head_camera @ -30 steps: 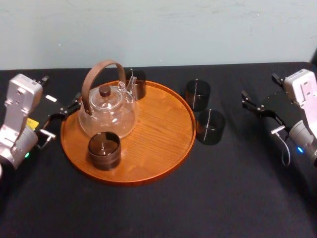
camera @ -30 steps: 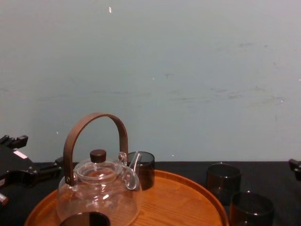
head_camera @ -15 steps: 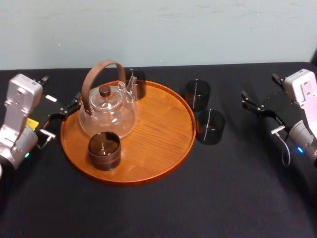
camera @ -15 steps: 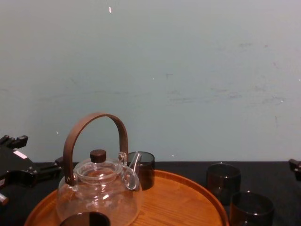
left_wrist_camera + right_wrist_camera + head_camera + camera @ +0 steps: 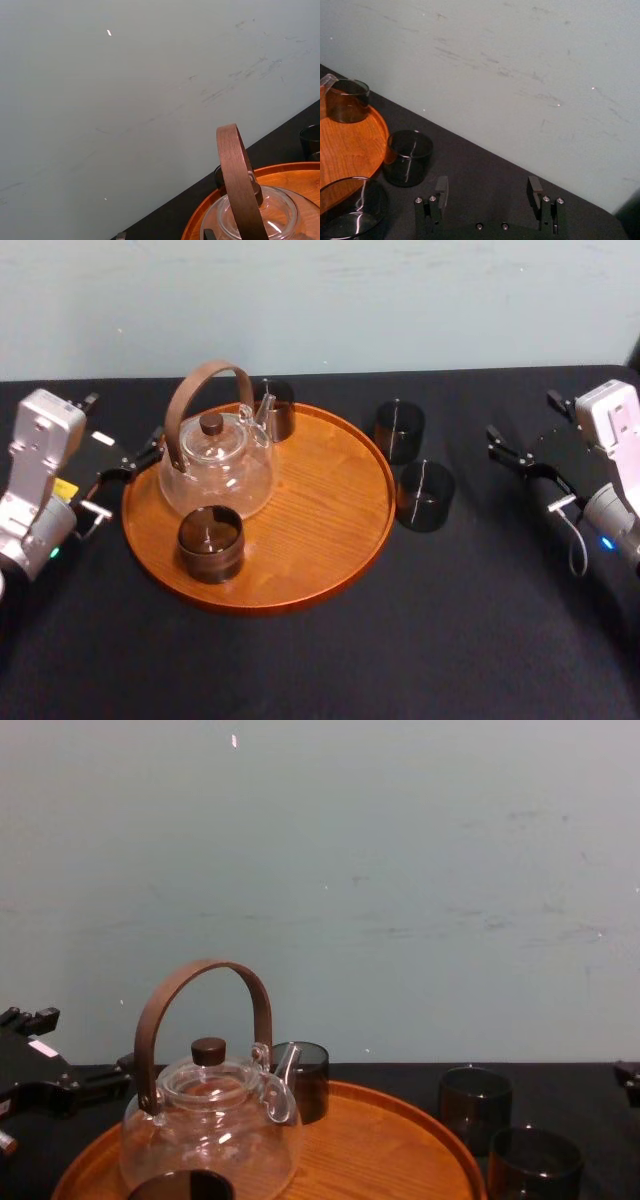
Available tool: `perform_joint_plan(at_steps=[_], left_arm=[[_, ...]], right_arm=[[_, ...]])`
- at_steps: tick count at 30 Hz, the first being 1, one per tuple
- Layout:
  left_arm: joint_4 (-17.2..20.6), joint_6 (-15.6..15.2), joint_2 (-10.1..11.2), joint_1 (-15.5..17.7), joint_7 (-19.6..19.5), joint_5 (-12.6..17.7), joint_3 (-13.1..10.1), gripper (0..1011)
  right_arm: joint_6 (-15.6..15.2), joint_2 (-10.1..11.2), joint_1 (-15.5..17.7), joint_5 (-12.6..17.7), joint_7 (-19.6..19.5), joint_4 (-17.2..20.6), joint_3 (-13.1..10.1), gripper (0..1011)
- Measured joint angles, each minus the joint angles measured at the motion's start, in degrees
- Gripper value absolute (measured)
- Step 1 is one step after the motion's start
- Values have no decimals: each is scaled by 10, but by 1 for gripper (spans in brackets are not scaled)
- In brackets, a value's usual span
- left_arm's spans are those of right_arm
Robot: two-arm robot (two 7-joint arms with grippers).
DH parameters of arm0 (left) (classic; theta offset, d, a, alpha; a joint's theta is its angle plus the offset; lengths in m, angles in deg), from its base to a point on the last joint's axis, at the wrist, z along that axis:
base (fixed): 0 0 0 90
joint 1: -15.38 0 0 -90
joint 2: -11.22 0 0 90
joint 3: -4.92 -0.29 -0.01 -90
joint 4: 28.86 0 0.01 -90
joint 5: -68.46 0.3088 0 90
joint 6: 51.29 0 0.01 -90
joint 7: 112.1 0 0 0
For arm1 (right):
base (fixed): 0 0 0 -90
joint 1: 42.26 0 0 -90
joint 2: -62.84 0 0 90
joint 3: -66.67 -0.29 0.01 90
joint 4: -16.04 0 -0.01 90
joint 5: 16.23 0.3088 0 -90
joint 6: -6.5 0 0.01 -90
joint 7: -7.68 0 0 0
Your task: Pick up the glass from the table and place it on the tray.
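On the far left, the left gripper (image 5: pixel 135 462) hangs low over the black table (image 5: pixel 420 640), just beside the left rim of the tray (image 5: pixel 330 530). It is let go and holds nothing. In the left wrist view its two tips just peek in, well apart.

Next comes the big round wooden tray. On its left part stands a clear glass teapot (image 5: pixel 215 472) with a brown hoop handle and a dark knob on its lid. It stands up straight, and its spout points to the right and somewhat back. In front of the teapot, near the front rim, sits one dark glass (image 5: pixel 211 543). Another dark glass (image 5: pixel 275 408) sits at the back rim, just behind the spout. The right half of the tray is bare wood.

To the right of the tray, two more dark glasses stand up straight on the table. The far glass (image 5: pixel 399 430) is near the back right of the tray, with a small gap. The near glass (image 5: pixel 425 495) is just beside the right rim; I cannot tell if it touches. The two are close to each other.

On the far right, the right gripper (image 5: pixel 505 447) hangs over the table, well apart from both glasses and pointed toward them. Its fingers (image 5: pixel 441 186) are spread wide, with nothing between them.

Behind it all is a pale wall (image 5: pixel 320 300).
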Motion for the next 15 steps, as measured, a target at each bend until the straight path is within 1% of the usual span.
perform_joint_plan(at_steps=[2,5,10,15], left_arm=[[0,0,0,0,0,0,0,1001],[0,0,0,0,0,0,0,1001],[0,0,0,0,0,0,0,1001],[0,0,0,0,0,0,0,1001]], right_arm=[[-4,0,2,3,6,3,-3,1002],[-18,3,8,13,21,11,-9,1003],[-44,9,19,32,44,31,-21,1003],[-64,18,33,46,65,52,-34,1002]])
